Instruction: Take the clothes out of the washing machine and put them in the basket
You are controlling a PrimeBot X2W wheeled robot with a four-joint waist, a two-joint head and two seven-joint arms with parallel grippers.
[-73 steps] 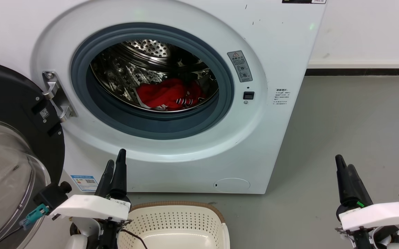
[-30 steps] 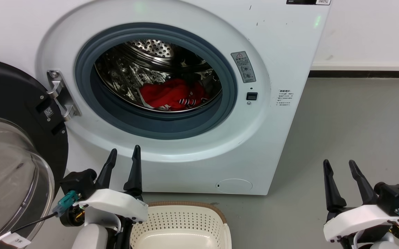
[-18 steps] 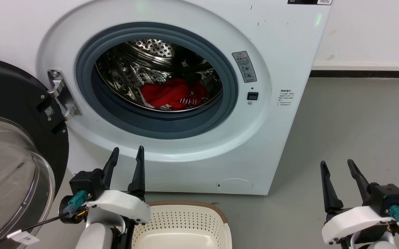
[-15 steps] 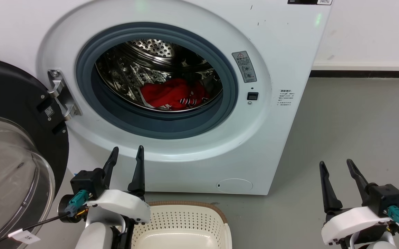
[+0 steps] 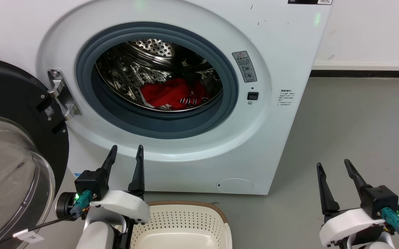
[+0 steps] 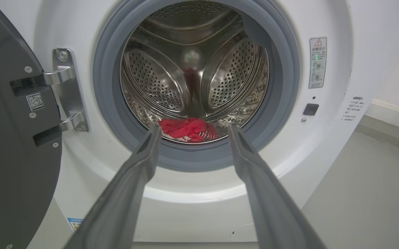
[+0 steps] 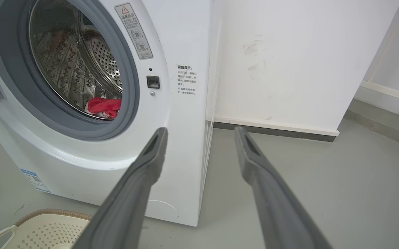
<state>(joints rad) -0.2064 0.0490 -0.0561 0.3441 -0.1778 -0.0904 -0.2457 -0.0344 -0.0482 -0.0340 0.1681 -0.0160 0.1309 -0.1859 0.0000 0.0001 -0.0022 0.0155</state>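
The basket (image 5: 182, 221) stands on the grey floor (image 5: 351, 131) in front of the washing machine (image 5: 282, 52), below its porthole (image 5: 83, 86). The left end effector (image 5: 126, 148) is also in front of the machine, just left of the basket. Its two fingers are spread apart and grip nothing, and in the left wrist view they point toward the porthole. The right end effector (image 5: 333, 162) hangs over the floor to the right of the machine, likewise spread and empty. The door (image 5: 12, 103) of the machine is swung open to its left side. The clothes (image 5: 171, 94), a red bundle with a striped trim, lie at the bottom of the steel drum (image 5: 144, 65), just behind the rim of the opening. A white wall (image 5: 365, 31) stands behind the machine, on its right.
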